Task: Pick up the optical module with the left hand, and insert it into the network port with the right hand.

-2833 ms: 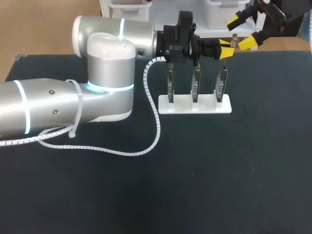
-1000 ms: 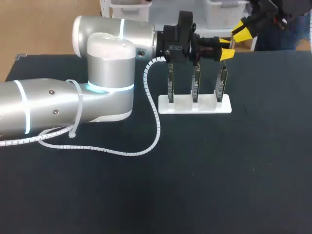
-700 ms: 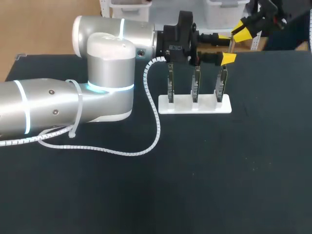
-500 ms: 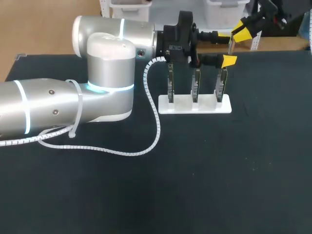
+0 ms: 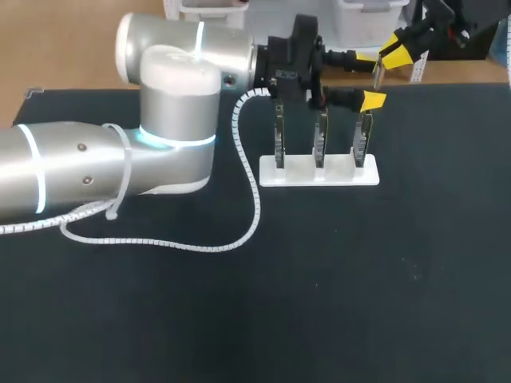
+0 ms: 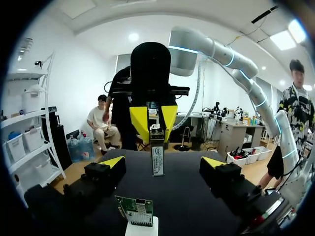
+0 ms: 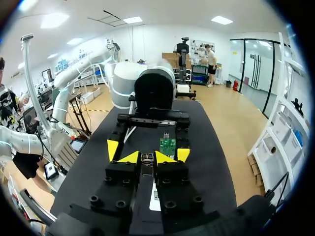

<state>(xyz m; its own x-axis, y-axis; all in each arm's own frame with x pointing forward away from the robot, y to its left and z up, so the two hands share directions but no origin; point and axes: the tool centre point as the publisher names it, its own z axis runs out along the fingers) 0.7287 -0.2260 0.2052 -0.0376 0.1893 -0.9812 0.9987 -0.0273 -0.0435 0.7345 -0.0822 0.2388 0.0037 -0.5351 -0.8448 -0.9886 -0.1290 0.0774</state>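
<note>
Jaws of the left gripper point(image 5: 370, 79) stand wide and touch nothing; those of the right gripper point(image 6: 153, 122) are closed on the upper end of the optical module point(image 6: 157, 160). Module: long axis upright, free end pointing down, hanging out in front of the open left fingers without contact. Three boards point(image 5: 321, 140) stand in a white rack point(image 5: 319, 172); the network port is too small to make out. Seen from above, the module lies at about 1 o'clock of the rightmost board point(image 5: 364, 137), near it. Right arm is nearer; judged next move: backing the left arm away from the module
</note>
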